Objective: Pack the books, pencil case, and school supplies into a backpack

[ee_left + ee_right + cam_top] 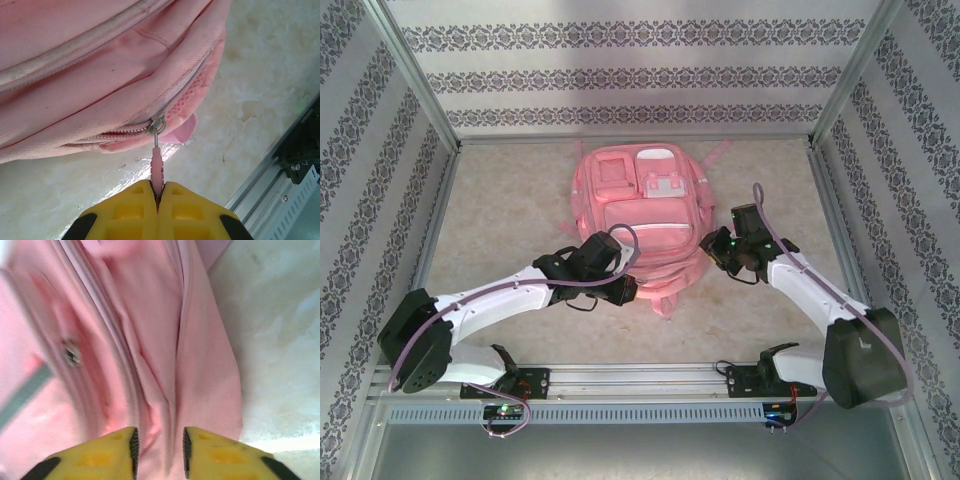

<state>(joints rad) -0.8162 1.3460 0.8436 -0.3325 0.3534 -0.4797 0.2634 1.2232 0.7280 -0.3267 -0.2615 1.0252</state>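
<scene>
The left pincer (158,194) was pressed together on the pink zip pull (156,167), which hung from a metal slider (157,125) at the near edge of the backpack (640,215). The right pincer (159,442) stood partly spread, pink fabric just beyond its tips. The backpack lay flat mid-tabletop (500,215), front pockets up.
</scene>
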